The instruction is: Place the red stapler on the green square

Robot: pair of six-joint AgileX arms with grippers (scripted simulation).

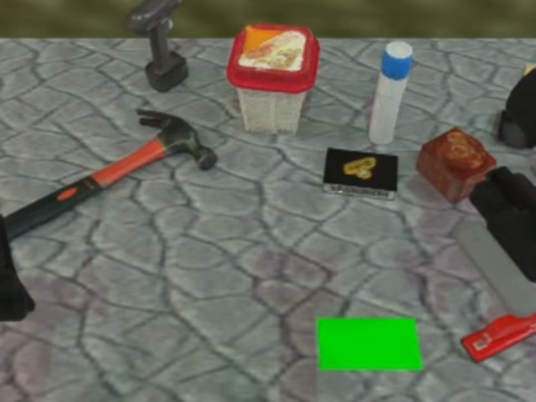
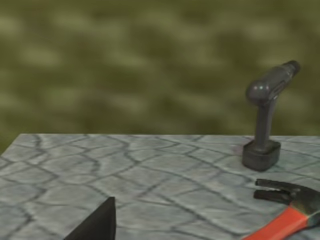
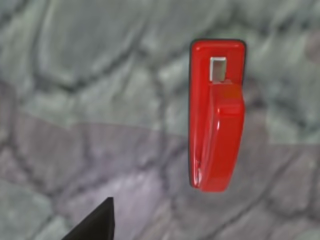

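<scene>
Stapler duty: the red stapler lies on the worktop, right of the green square, under my right arm; finger state I cannot tell. Left arm parked.

The red stapler runs off the right edge of the top view, so its far end is unseen there, and the right arm above it is also cut by that edge, its fingers out of sight. The left arm shows only as a dark shape at the left edge, and each wrist view catches just one black fingertip at the lower border. The hammer is cropped in the left wrist view, and the drill loses its top in the top view.
</scene>
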